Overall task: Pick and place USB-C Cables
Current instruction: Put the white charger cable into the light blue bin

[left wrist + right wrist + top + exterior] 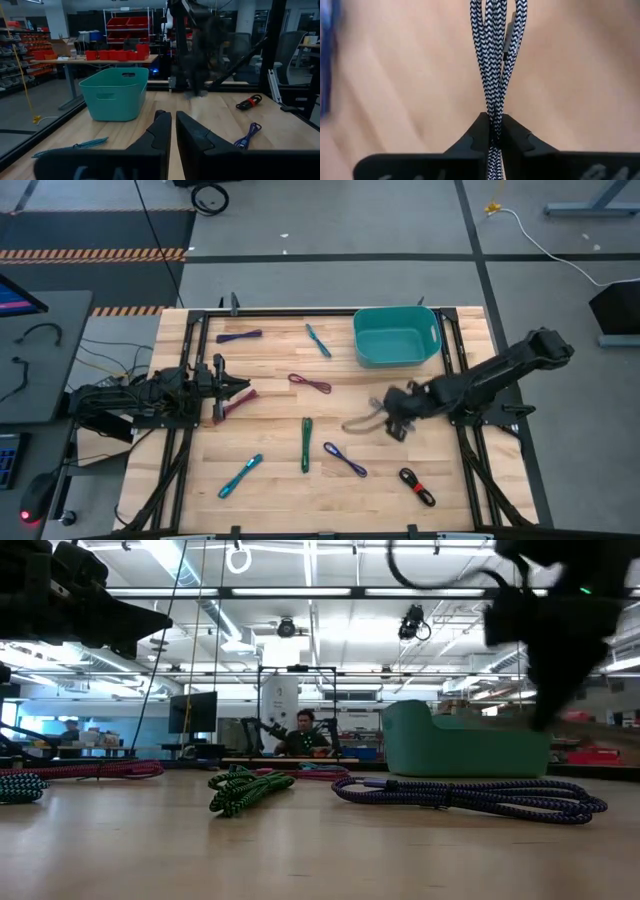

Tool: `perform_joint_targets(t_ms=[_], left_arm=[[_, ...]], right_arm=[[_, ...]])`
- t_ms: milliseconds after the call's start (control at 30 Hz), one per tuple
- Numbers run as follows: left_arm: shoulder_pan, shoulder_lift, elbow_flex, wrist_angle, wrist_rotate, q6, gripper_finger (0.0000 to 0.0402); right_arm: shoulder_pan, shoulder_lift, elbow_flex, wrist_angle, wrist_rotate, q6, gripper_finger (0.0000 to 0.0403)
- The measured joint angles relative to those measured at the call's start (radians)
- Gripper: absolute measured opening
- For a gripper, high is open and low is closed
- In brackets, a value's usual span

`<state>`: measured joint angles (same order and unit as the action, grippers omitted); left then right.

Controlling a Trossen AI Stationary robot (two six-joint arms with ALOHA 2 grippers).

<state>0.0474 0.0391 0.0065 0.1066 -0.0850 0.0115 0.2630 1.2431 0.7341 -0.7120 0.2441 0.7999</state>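
In the high view the right gripper [397,420] sits right of the table's centre, below the teal bin [396,336], and a pale grey cable [362,420] trails from it toward the left. Only the right wrist view shows the hold clearly: the two dark fingers [479,132] are pinched together on the black-and-white braided bundle [495,55], whose strands run up the middle of that frame over the wooden table [410,75].

The left gripper [226,388] rests at the left-centre of the high view, just above a maroon cable [237,402]. The left wrist view shows its fingers [162,132] close together with only a thin slit between them and nothing held.

The other cables lie scattered on the table in the high view: a purple one [239,336] at upper left, a teal one [318,340] left of the bin, a maroon one [310,383] at centre, a green one [306,444] at lower centre, a teal one [241,475] at lower left, a purple one [345,459] right of the green, and a black one with a red tie [417,486] at lower right.

The low view adds what the overhead cannot: the green bundle [245,790] and the purple one [475,796] lie flat on the wood in front of the bin [465,745], and a person [305,735] sits far back in the room
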Motion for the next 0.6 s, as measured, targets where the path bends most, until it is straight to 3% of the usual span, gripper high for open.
perform_joint_targets(t_ms=[133, 267, 433, 600], left_arm=[[0.0, 0.0, 0.0, -0.001, 0.0, 0.0, 0.0026], [0.0, 0.0, 0.0, 0.0, 0.0, 0.0, 0.0026], [0.0, 0.0, 0.0, 0.0, 0.0, 0.0, 0.0033], [0.0, 0.0, 0.0, 0.0, 0.0, 0.0, 0.0035]], right_arm=[[-0.102, -0.063, 0.125, -0.088, 0.109, -0.116, 0.0021], [-0.261, -0.063, 0.232, -0.158, 0.123, -0.354, 0.0021], [-0.52, -0.013, 0.258, -0.177, 0.025, -0.544, 0.0024], [-0.744, 0.067, 0.258, -0.151, -0.12, -0.507, 0.0025]])
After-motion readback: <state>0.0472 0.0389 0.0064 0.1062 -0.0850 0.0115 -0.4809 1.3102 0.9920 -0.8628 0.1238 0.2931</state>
